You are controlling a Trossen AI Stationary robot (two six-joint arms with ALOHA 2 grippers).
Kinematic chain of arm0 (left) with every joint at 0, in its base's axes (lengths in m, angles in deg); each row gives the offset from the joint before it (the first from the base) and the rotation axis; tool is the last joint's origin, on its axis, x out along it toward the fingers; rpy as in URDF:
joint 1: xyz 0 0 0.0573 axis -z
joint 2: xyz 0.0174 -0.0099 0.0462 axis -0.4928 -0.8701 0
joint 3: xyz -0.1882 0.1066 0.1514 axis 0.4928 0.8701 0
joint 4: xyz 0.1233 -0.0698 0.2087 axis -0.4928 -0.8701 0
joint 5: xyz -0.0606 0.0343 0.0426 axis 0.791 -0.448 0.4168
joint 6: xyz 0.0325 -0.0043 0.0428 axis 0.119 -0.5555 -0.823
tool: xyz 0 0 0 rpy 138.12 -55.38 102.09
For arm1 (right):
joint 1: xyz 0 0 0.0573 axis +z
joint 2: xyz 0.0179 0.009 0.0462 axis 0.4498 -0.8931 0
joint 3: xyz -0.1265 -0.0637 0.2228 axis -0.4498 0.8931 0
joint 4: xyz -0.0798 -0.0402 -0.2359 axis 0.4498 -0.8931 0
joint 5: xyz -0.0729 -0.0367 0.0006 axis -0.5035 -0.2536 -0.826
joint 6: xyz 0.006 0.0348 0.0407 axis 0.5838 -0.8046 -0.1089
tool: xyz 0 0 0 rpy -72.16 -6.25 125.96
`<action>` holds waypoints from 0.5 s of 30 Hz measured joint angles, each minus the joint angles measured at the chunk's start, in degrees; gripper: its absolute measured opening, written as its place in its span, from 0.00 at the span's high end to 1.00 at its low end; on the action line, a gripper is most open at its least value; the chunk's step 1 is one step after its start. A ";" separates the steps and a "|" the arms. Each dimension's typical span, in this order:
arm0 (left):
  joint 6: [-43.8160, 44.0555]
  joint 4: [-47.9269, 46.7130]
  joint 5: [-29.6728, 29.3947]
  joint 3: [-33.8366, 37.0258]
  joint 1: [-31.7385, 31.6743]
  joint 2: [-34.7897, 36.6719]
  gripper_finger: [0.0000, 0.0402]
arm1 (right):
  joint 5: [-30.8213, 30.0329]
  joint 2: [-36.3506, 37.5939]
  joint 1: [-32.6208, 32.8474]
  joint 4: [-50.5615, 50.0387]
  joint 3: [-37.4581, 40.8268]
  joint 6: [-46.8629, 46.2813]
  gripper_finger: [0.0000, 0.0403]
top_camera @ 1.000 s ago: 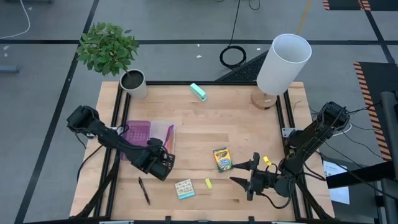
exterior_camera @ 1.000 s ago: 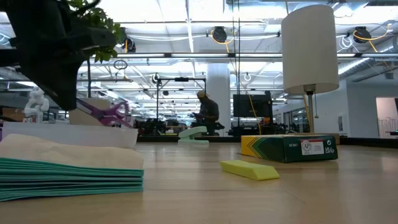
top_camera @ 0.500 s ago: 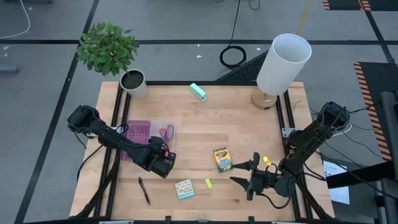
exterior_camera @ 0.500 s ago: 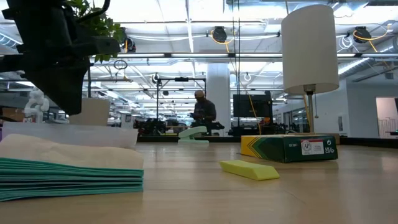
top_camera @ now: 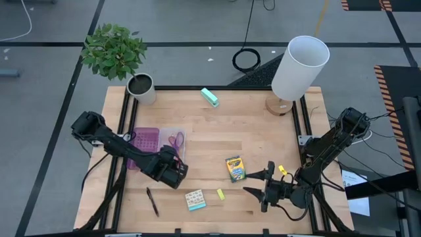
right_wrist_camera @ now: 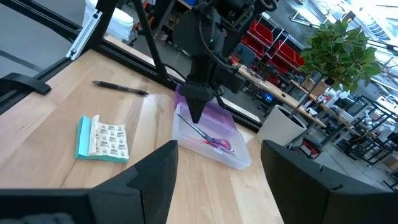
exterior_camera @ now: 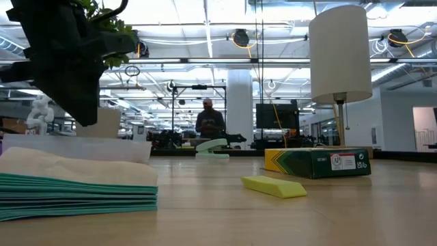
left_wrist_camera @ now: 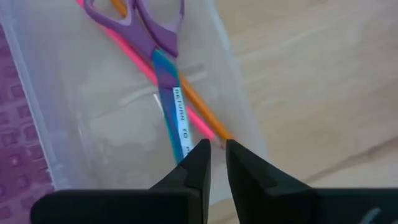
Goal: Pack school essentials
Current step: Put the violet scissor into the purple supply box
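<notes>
The left gripper (left_wrist_camera: 213,163) has its fingers nearly together on nothing, hovering above the clear case (left_wrist_camera: 74,118), where the purple-handled scissors (left_wrist_camera: 163,68) lie over the orange and pink pencils (left_wrist_camera: 194,112). The black pen (top_camera: 152,201), light, stiff and likely slippery, lies on the table (top_camera: 250,125); take it mid-barrel. The right gripper (top_camera: 260,185) waits, fingers spread, beside the crayon box (top_camera: 235,168).
</notes>
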 joint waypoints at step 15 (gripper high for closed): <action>-1.89 -2.05 2.56 -0.02 -2.35 -4.76 0.55 | 0.18 0.00 0.00 -0.01 0.01 -0.23 0.44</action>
